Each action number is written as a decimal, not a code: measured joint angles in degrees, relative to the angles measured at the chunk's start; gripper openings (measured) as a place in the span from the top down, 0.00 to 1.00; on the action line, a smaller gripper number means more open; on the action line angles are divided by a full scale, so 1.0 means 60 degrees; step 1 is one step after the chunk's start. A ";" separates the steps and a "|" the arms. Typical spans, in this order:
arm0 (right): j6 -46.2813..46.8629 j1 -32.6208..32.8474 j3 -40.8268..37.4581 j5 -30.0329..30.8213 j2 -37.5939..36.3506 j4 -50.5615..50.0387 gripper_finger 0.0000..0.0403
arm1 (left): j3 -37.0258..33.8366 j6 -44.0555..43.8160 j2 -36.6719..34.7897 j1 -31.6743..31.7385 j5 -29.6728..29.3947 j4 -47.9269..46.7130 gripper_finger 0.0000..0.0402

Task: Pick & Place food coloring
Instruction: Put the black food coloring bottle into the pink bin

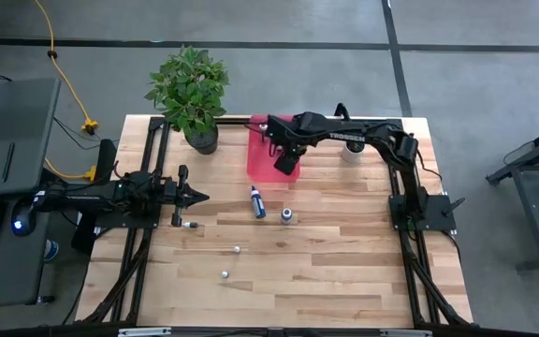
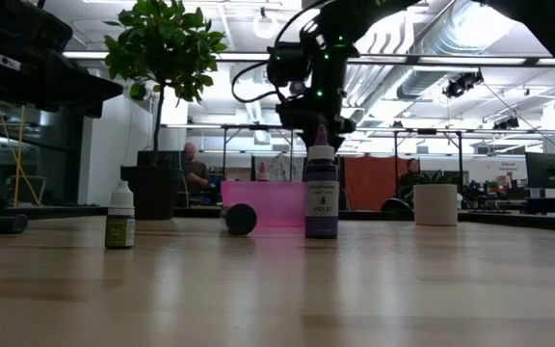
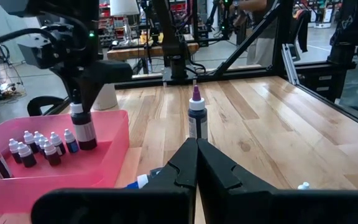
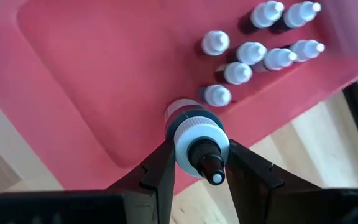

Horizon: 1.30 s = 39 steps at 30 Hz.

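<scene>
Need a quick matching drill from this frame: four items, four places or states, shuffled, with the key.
1. right gripper
2. left gripper
3. blue bottle
4. potted plant

A. lying on the wood
B. shut, empty, at the table's left
C. beside the pink tray, back left
D. shut on a bottle over the tray

Pairs: 1-D, 2-B, 3-A, 4-C

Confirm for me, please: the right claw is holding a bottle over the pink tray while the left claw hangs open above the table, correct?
Not quite. The right claw does hold a bottle over the pink tray, but the left claw is shut, its fingers pressed together, as the left wrist view shows.
</scene>
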 joint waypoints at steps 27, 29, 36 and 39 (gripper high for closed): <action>-0.0070 -0.0241 0.0007 -0.0270 0.0000 -0.0234 0.68 | 0.0001 0.0001 0.0000 -0.0001 -0.0001 0.0000 1.00; -0.0070 -0.0237 0.0007 -0.0270 0.0000 -0.0302 0.67 | -0.0003 0.0004 -0.0004 -0.0001 -0.0001 -0.0002 1.00; -0.0070 -0.0237 0.0011 -0.0322 0.0000 -0.0307 0.67 | -0.0003 0.0000 -0.0002 -0.0002 -0.0001 0.0000 1.00; -0.0074 -0.0237 0.0011 -0.0581 0.0000 -0.0309 0.66 | -0.0002 0.0001 0.0000 -0.0002 -0.0001 0.0000 1.00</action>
